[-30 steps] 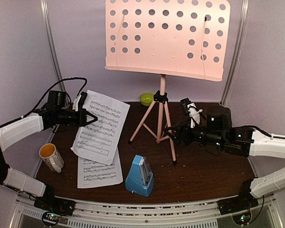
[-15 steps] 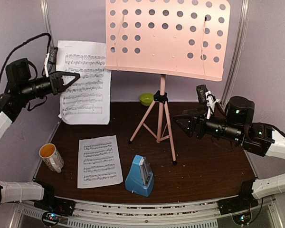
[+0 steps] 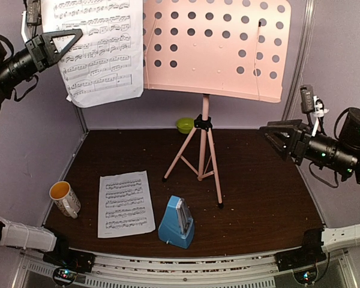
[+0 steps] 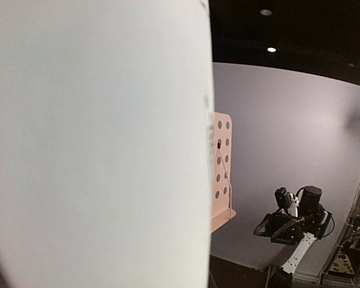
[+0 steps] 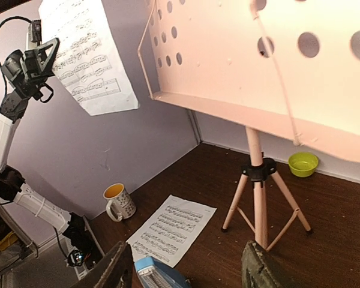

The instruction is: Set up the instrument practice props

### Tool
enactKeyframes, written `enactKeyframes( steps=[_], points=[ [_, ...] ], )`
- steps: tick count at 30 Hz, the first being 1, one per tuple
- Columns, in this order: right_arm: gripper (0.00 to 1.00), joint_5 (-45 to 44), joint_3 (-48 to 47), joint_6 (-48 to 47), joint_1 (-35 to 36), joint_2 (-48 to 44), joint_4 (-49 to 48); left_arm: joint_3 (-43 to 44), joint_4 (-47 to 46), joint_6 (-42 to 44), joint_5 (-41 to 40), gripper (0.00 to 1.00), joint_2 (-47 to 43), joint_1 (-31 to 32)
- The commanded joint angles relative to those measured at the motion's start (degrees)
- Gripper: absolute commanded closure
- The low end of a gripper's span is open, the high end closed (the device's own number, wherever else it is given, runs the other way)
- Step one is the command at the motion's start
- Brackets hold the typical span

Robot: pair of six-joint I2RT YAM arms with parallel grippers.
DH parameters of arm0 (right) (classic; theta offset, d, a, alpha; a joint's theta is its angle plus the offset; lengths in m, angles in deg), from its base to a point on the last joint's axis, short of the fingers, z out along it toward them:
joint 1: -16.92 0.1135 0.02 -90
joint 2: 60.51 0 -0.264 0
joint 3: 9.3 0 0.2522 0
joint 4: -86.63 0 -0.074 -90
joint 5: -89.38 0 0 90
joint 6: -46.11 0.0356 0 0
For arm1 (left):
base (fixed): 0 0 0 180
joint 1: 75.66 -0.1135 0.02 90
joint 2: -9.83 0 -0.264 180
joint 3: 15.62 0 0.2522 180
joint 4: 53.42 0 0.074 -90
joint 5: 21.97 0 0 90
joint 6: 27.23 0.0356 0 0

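Paper first: a thin white printed page [image 3: 102, 54] of staves hangs slightly curled at the upper left of the overhead view. Its right edge seems to meet the music stand [image 3: 219, 48] there. The stand's desk is a smooth pink panel punched with rows of round holes, on a slim pink pole with a black collar and three splayed legs.

The left gripper [image 3: 77, 36], black with triangular fingers, is pinched tight on the page's left edge, high above the dark brown, speckled table [image 3: 258, 192]. A second page [image 3: 126, 204] lies flat at lower left, near a glossy white mug [image 3: 65, 198] with an orange inside. The metronome [image 3: 177, 223], a blue pyramid with a clear front, stands just right of that page. A small lime-green bowl [image 3: 184, 125] sits behind the tripod.

At the right edge the right gripper [image 3: 270, 133] hangs in the air, touching nothing. Its own camera shows its two dark fingers well apart with nothing between them. That camera also shows a gap between the raised page and the stand, and the desk's lower lip from below. The left wrist camera is just over half filled by the page's white blur, with a strip of pink desk beside it and the other arm at lower right.
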Motion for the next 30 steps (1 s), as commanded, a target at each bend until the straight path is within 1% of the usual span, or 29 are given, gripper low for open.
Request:
enactKeyframes(
  steps=[1, 3, 6, 9, 12, 16, 21, 25, 30],
  points=[
    [0.39, -11.2, -8.8, -0.1, 0.3, 1.8, 5.4, 5.0, -5.5, -5.4, -2.5, 1.00, 4.7, 4.1],
    [0.39, -14.6, -14.1, -1.2, 0.3, 5.1, 6.4, 9.2, -4.9, -5.4, -3.3, 1.00, 8.4, 7.0],
    [0.38, -19.7, -20.3, -0.4, 0.3, 9.2, 6.1, 15.2, -4.5, -5.1, -4.8, 1.00, 13.1, 10.4],
    [0.37, -23.7, -24.6, 1.6, 0.1, 12.4, 3.5, 19.0, -7.8, -7.1, -5.9, 1.00, 17.2, 12.7],
    [0.37, -25.5, -30.8, 4.4, -0.6, 17.0, 3.4, 22.9, -8.3, -7.1, -8.5, 1.00, 20.9, 14.8],
    [0.37, -27.1, -38.3, 7.5, -1.0, 22.8, 5.2, 28.7, -6.2, -5.2, -12.7, 1.00, 25.0, 16.7],
    [0.39, -26.3, -42.4, 11.7, -4.3, 26.1, 6.4, 32.6, -4.9, -3.4, -17.3, 1.00, 28.3, 17.9],
    [0.40, -23.4, -43.2, 14.3, -6.9, 27.9, 6.4, 34.7, -4.9, -2.6, -18.7, 1.00, 30.3, 19.2],
    [0.46, -20.6, -43.3, 15.0, -8.3, 29.0, 4.8, 35.8, -6.2, -1.9, -20.9, 1.00, 31.6, 20.8]
  ],
)
